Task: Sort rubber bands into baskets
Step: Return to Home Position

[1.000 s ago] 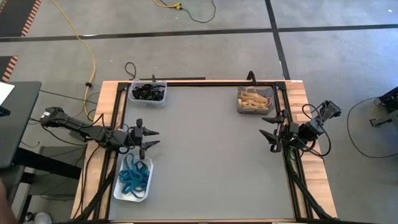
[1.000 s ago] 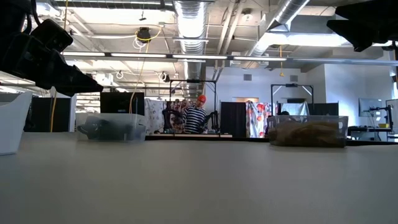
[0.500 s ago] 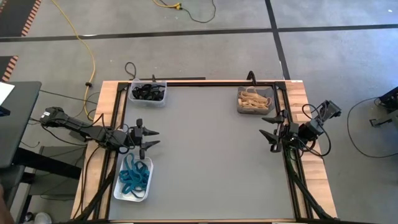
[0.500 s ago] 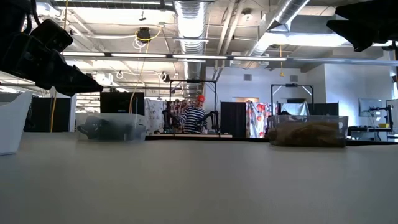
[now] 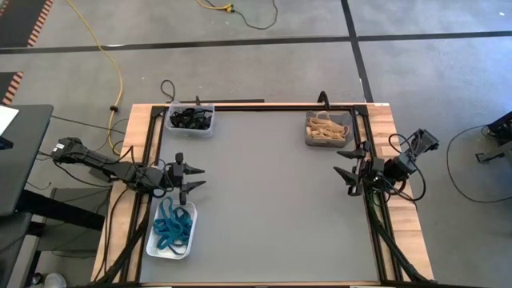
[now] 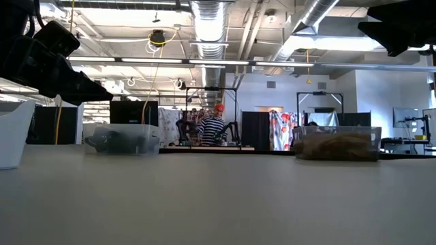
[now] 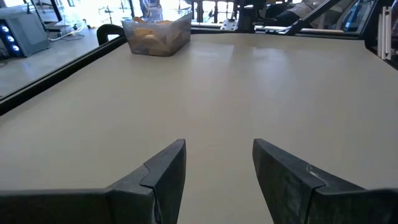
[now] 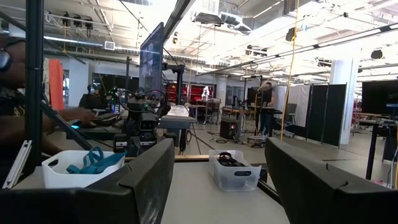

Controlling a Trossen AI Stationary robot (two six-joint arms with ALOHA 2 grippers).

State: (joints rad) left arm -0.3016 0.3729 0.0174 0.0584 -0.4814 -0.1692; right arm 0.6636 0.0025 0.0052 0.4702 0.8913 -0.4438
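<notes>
Left gripper [image 5: 197, 177] at left edge of table [image 5: 264, 200], fingers spread, empty, beside white basket [image 5: 150, 234] of teal rubber bands [image 5: 171, 226]. Right gripper [image 5: 339, 162] at right edge, spread, empty. Black bands [image 5: 189, 118] in clear basket [image 5: 190, 132], tan bands [image 5: 324, 128] in dark grey basket [image 5: 307, 133]

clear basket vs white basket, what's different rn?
Contents: the clear basket holds black rubber bands, the white basket teal-blue rubber bands. Walls: the clear basket is see-through, the white basket opaque. Place: the clear basket sits at a corner of the table, the white basket along its left edge beside the open left gripper. Shared: both are small rounded rectangular trays.
</notes>
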